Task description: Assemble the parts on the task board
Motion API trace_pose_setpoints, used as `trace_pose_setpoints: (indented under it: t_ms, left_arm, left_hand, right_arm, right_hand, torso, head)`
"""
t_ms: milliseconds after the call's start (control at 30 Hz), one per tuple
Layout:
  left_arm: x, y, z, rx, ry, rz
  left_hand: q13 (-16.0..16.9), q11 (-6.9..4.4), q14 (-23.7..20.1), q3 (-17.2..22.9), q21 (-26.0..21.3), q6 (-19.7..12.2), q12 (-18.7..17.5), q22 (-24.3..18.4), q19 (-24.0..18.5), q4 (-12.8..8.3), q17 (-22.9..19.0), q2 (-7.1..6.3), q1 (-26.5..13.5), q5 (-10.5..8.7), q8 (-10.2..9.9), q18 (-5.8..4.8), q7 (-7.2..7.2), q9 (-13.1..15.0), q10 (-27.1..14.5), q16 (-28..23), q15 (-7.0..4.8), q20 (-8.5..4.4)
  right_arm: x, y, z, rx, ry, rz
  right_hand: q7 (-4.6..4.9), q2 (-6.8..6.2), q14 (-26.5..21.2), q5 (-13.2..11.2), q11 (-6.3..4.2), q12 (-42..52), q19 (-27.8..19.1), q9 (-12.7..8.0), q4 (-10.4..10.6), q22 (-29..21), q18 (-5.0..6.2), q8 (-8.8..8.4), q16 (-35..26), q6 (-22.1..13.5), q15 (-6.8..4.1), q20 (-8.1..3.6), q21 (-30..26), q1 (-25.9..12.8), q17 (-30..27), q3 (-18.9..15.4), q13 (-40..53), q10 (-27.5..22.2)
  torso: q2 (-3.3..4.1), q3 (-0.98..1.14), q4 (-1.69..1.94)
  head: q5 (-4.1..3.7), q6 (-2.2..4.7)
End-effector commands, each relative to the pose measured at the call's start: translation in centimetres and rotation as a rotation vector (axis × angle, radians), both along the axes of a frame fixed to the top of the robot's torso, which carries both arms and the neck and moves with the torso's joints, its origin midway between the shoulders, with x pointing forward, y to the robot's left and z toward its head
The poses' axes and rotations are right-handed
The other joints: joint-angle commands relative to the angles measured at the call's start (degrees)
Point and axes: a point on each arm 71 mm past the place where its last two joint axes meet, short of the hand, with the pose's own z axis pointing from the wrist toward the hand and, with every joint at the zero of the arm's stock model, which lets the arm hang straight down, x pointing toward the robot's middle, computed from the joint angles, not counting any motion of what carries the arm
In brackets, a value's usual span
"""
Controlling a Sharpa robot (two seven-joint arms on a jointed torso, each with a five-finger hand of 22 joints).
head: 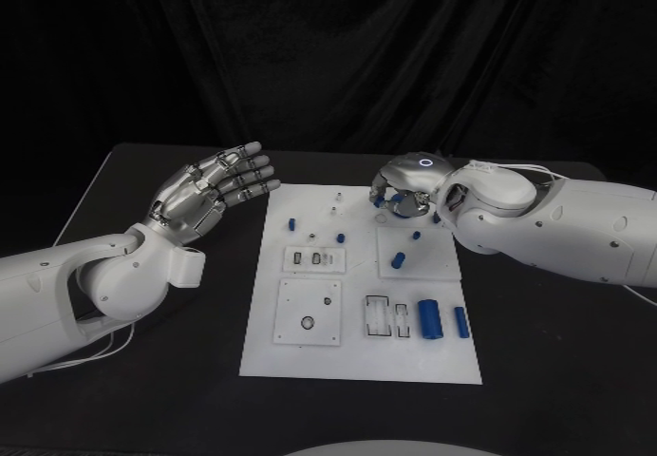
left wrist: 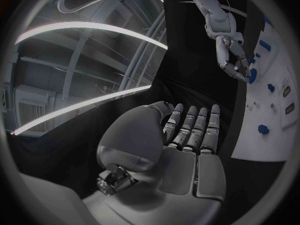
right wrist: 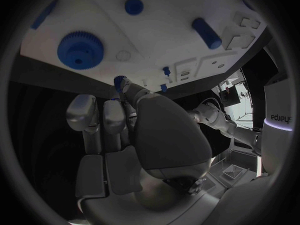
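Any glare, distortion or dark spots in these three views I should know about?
Head view: the task board is evenly lit and bright against the black table, with no strong glare. Left wrist view: heavy fisheye bending, bright curved ceiling strips above the left hand, board squeezed to the rim. Right wrist view: the right hand sits in shadow and the big blue gear is bowed.

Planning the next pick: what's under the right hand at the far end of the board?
The right hand hovers over the task board's far right corner. A blue gear lies there, beside a small blue part. Whether its fingers pinch anything is hidden.
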Motion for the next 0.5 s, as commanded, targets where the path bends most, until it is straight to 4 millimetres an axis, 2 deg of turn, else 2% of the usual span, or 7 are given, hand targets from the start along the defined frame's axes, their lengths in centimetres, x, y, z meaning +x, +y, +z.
trace_pose_setpoints:
  t_ms: [33, 233, 400, 433, 500]
  left_arm:
    - [-0.1, -0.1, 0.7, -0.066, -0.071, 0.007]
    - [-0.1, -0.4, 0.7, -0.068, -0.067, -0.004]
    - [0.1, -0.6, 0.7, -0.067, -0.066, -0.009]
    - [0.1, -0.7, 0.6, -0.067, -0.066, -0.009]
    - [0.2, -0.7, 0.6, -0.067, -0.066, -0.011]
  left_hand:
    - [-0.07, 0.44, 0.16, 0.40, 0.29, 0.01, -0.29, -0.08, 0.40, 0.08, -0.06, -0.01, -0.42, -0.17, 0.16, -0.86, 0.19, 0.02, -0.10, 0.28, 0.37, 0.14]
    - [-0.06, 0.51, 0.36, 0.58, 0.33, 0.10, -0.27, -0.07, 0.46, -0.02, -0.02, -0.02, -0.50, -0.16, 0.20, -0.95, 0.26, 0.04, -0.08, 0.48, 0.47, 0.15]
    - [-0.05, 0.56, 0.53, 0.73, 0.36, 0.10, -0.26, -0.06, 0.52, -0.10, 0.01, -0.06, -0.60, -0.17, 0.21, -1.04, 0.31, 0.05, -0.06, 0.66, 0.59, 0.16]
    - [-0.05, 0.56, 0.52, 0.81, 0.38, 0.13, -0.25, -0.06, 0.55, -0.12, 0.01, -0.04, -0.64, -0.15, 0.22, -1.09, 0.33, 0.05, -0.06, 0.67, 0.63, 0.16]
    - [-0.05, 0.56, 0.52, 0.81, 0.38, 0.13, -0.25, -0.06, 0.55, -0.12, 0.01, -0.04, -0.64, -0.15, 0.22, -1.09, 0.33, 0.05, -0.06, 0.67, 0.63, 0.16]
  right_arm:
    - [0.3, 0.8, 1.2, 0.060, 0.012, 0.016]
    - [1.0, 2.7, 2.3, 0.064, 0.027, 0.033]
    - [1.7, 4.1, 2.5, 0.071, 0.052, 0.034]
    - [1.9, 4.3, 2.5, 0.071, 0.054, 0.033]
    - [2.3, 4.7, 2.5, 0.071, 0.055, 0.030]
  right_hand:
    - [0.34, -0.21, 0.41, -0.25, -2.71, -0.40, -0.07, 0.12, 0.10, 0.01, -0.36, -0.15, -0.28, 0.10, 0.02, -0.39, -0.02, 0.28, 0.06, 0.18, 0.46, 3.22]
    - [0.51, -0.41, 0.36, -0.42, -2.58, -0.85, -0.15, 0.20, 0.17, -0.12, -0.34, -0.41, -0.45, -0.25, 0.12, -0.32, -0.14, 0.15, -0.10, 0.09, 0.42, 3.29]
    - [0.64, -0.50, -0.15, -0.56, -2.53, -1.41, -0.74, 0.38, 0.33, -1.17, -0.11, -0.79, -1.27, -0.70, 0.18, -0.24, -0.86, -0.01, -1.45, -0.04, 0.44, 3.97]
    - [0.66, -0.51, -0.18, -0.54, -2.51, -1.53, -0.75, 0.40, 0.32, -1.17, -0.12, -0.86, -1.32, -0.79, 0.19, -0.23, -0.88, 0.01, -1.48, -0.04, 0.43, 3.97]
    - [0.70, -0.54, -0.17, -0.53, -2.47, -1.71, -0.74, 0.42, 0.32, -1.13, -0.12, -0.95, -1.33, -0.90, 0.22, -0.21, -0.89, 0.03, -1.40, -0.03, 0.40, 3.94]
  torso:
    - [-0.05, -0.06, -0.09]
    - [-0.03, -0.11, 0.00]
    - [-0.07, -0.19, 0.12]
    - [-0.07, -0.18, 0.16]
    - [-0.06, -0.07, 0.02]
  head:
    - [0.22, 0.19]
    - [0.44, 0.54]
    - [0.58, 0.27]
    - [0.51, 0.32]
    - [0.53, 0.36]
